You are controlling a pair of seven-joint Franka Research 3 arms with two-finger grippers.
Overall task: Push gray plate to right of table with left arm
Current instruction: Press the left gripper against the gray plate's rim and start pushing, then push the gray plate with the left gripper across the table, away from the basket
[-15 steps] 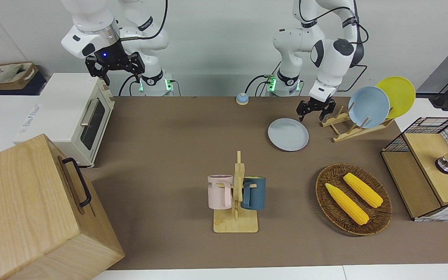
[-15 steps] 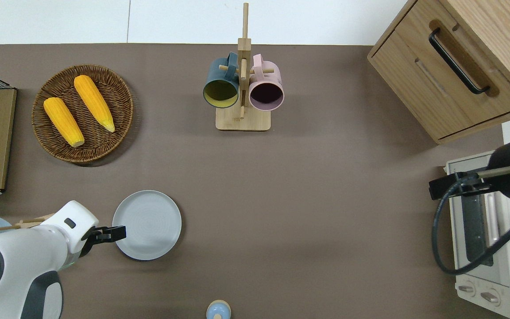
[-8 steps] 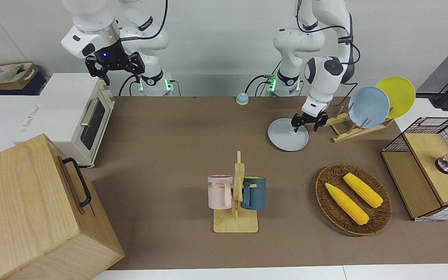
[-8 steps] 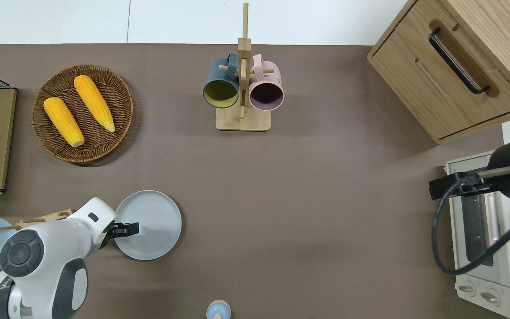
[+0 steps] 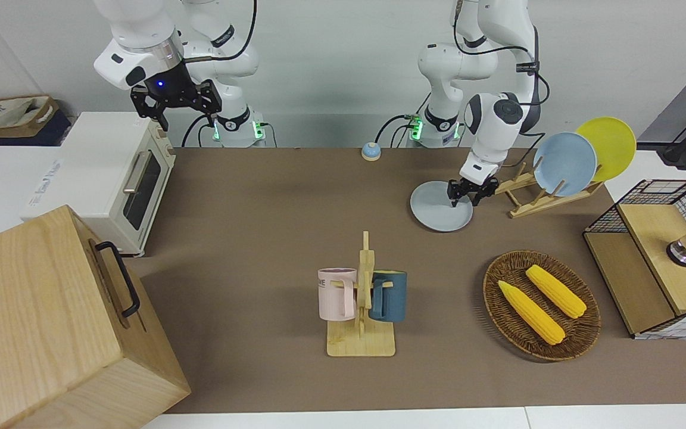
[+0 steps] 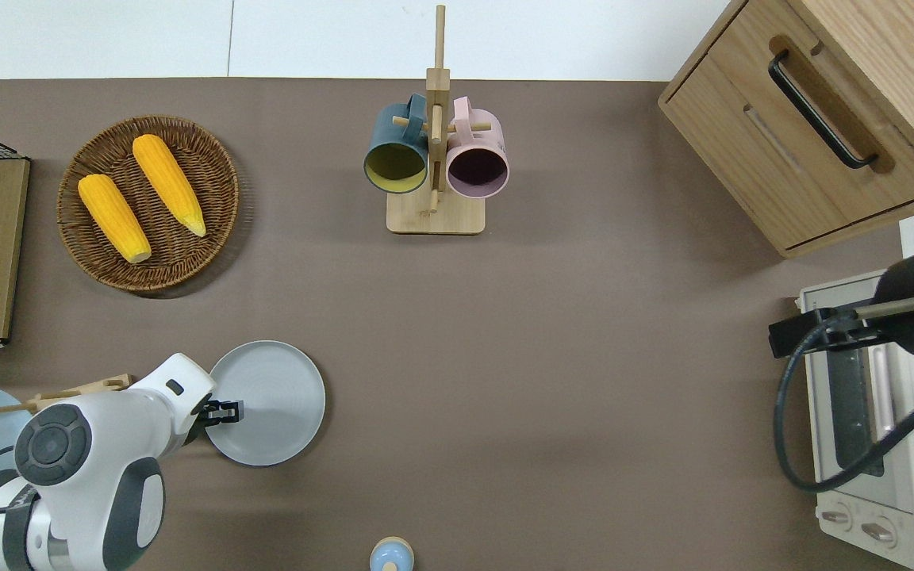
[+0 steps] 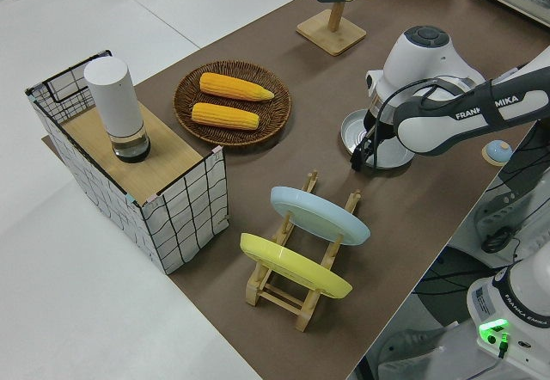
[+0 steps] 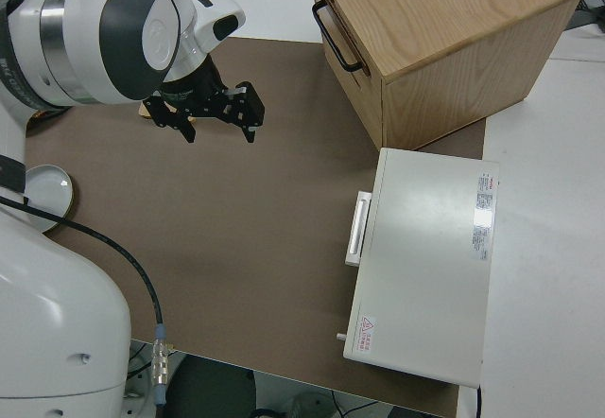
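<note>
The gray plate (image 5: 435, 211) lies flat on the brown table (image 5: 271, 196), near the robots and toward the left arm's end. It also shows in the overhead view (image 6: 278, 400) and the left side view (image 7: 348, 132). My left gripper (image 5: 464, 201) is low over the plate's rim on the side toward the plate rack, as the overhead view (image 6: 223, 412) and the left side view (image 7: 359, 158) show. The arm hides part of the plate. My right gripper (image 5: 176, 104) is open and the right arm is parked.
A wooden rack (image 5: 527, 199) holding a sky-blue plate (image 5: 564, 164) and a yellow plate (image 5: 608, 146) stands beside the gray plate. A wicker basket (image 5: 501, 325) with two corn cobs, a mug stand (image 5: 362, 298), a small bell (image 5: 370, 151), a toaster oven (image 5: 111, 173), a wooden cabinet (image 5: 51, 322).
My left gripper came down over the gray plate's rim. The plate has not visibly moved. The right arm has not moved.
</note>
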